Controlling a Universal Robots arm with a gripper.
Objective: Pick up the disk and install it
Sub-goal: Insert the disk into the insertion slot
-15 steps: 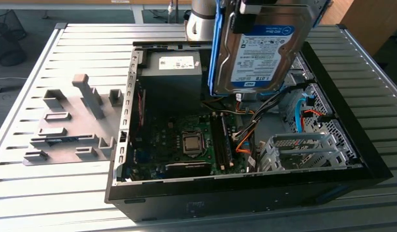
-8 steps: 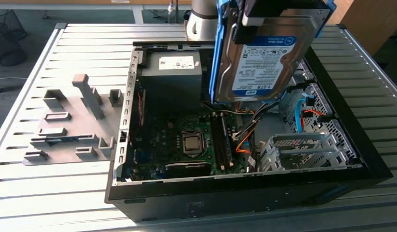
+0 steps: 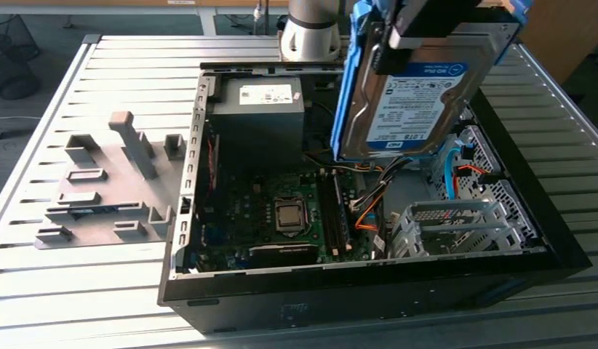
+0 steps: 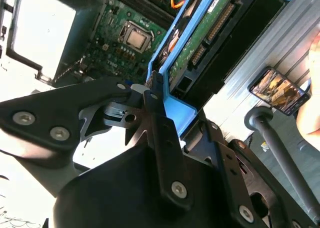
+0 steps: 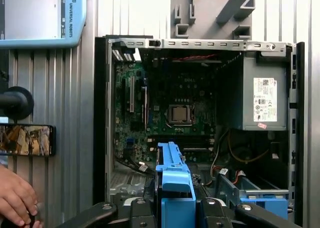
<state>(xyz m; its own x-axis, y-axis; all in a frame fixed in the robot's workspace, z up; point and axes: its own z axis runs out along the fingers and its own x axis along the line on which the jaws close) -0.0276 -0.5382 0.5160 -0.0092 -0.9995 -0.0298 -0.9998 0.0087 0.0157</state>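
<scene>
Your jaws grip the blue frame of the disk (image 3: 415, 94) and hold it tilted in the air above the open computer case (image 3: 185, 218), label side facing sideways. Beneath it, orange cables (image 3: 372, 207) and the grey drive bay (image 3: 455, 225) crowd the case's corner. A hand (image 5: 15, 198) is over the table (image 3: 95, 291) beside the case.

open pc case (image 3: 377, 299), phone (image 5: 27, 140), grey fixture (image 3: 103, 198)

The disk (image 3: 414, 93) has a smooth silver metal shell inside a blue plastic carrier frame (image 3: 354, 80). The table (image 3: 105, 291) is ribbed matt metal, and the computer case (image 3: 377, 299) is matt black metal.
</scene>
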